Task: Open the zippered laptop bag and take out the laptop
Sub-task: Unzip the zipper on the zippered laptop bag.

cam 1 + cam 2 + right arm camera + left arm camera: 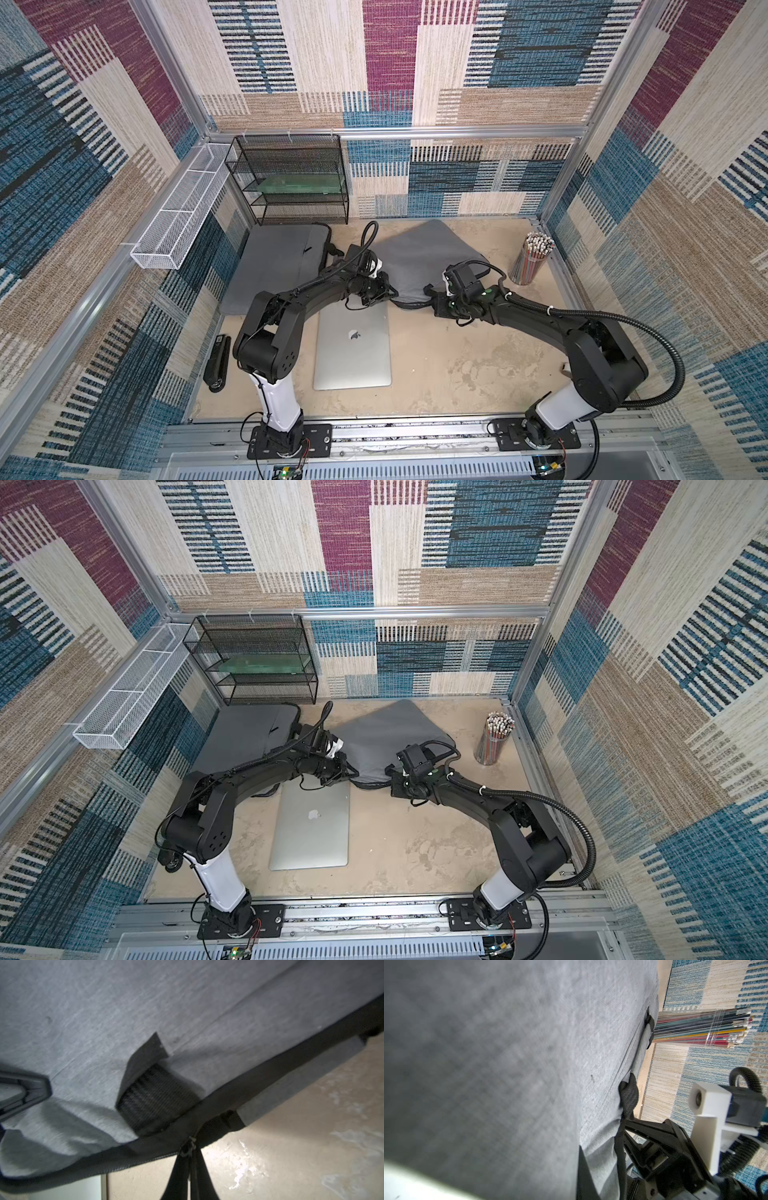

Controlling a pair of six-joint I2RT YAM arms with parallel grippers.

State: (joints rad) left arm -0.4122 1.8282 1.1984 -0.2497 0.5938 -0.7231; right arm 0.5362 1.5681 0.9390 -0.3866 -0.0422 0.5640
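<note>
The grey zippered laptop bag (424, 253) (386, 729) lies at the back middle of the table, its near edge lifted. My left gripper (390, 289) (349, 769) is shut on the bag's near left corner; grey fabric (508, 1064) fills the left wrist view and hides the jaws. My right gripper (429, 289) (390, 769) (190, 1155) is shut on the zipper pull (188, 1147) at the black zipper edge, by a webbing handle end (155, 1101). The silver laptop (353, 349) (309, 825) lies flat and closed on the table outside the bag, its far end under the left gripper.
A second grey bag (278, 262) lies at the back left, under the left arm. Behind it stands a black mesh shelf (291, 178), and a white wire basket (183, 208) hangs on the left wall. A clear cup of pencils (532, 257) stands back right. A black stapler (218, 361) lies front left.
</note>
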